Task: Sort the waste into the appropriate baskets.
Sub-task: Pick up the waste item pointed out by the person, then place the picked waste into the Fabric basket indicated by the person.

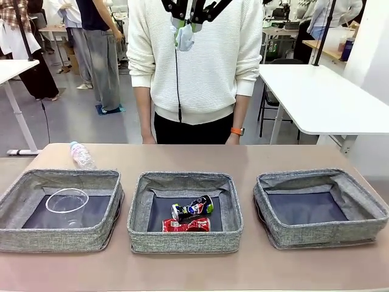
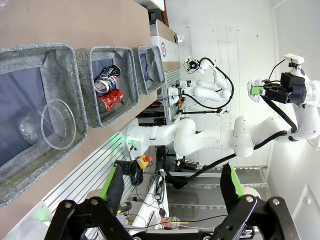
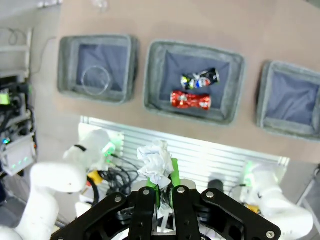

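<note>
High at top centre, the right gripper (image 1: 185,24) pinches the crumpled white paper ball (image 1: 184,38) clear of the table (image 1: 273,155), likely bound for the bare lower-right basket (image 1: 316,234), while the left gripper (image 2: 171,185) hangs spread, holding nothing.

A brown tabletop (image 1: 194,157) is seen from its near long side, and a person (image 1: 200,67) in a white ribbed sweater is positioned at its far edge, an orange wristband (image 1: 237,131) being worn on one wrist. Behind, a white table (image 1: 322,97) is set at the right, and other people (image 1: 100,48) are seen standing on the grey floor (image 1: 79,121) at the left. A ribbed metal rail (image 3: 200,145) is fitted along the tabletop's near edge.
</note>
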{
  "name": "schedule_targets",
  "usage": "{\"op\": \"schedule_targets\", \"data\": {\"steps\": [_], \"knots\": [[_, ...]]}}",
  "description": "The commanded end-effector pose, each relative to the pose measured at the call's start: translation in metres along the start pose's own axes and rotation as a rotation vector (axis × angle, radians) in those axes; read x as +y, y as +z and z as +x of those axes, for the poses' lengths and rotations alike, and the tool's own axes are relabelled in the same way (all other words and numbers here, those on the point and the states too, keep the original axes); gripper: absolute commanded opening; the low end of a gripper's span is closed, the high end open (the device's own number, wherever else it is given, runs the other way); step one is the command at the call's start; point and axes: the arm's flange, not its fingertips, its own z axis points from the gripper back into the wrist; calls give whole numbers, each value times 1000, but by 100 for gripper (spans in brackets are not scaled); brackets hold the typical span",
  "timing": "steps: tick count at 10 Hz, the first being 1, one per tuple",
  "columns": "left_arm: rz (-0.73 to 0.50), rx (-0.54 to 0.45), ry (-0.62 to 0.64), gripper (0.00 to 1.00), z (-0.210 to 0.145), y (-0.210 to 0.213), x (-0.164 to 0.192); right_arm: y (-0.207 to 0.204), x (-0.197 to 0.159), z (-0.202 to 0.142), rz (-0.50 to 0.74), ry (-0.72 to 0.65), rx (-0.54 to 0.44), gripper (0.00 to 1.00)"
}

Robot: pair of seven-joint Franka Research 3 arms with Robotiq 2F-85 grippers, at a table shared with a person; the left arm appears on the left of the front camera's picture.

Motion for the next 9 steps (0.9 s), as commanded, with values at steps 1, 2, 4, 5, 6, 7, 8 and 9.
{"op": "schedule_targets", "data": {"steps": [1, 2, 4, 5, 6, 7, 8, 9], "knots": [[4, 6, -7, 100, -3, 0, 0, -1, -4, -6, 5, -10, 6, 10], [4, 6, -7, 100, -3, 0, 0, -1, -4, -6, 5, -10, 6, 10], [4, 6, -7, 100, -3, 0, 0, -1, -4, -6, 5, -10, 6, 10], [4, 6, -7, 100, -3, 0, 0, -1, -4, -6, 5, -10, 6, 10], [4, 6, -7, 100, -3, 0, 0, -1, -4, -6, 5, -10, 6, 10], [4, 6, -7, 100, -3, 0, 0, -1, -4, -6, 5, -10, 6, 10], [4, 6, -7, 100, -3, 0, 0, -1, -4, -6, 5, -10, 6, 10], [4, 6, -7, 100, -3, 0, 0, -1, -4, -6, 5, -10, 6, 10]]}}
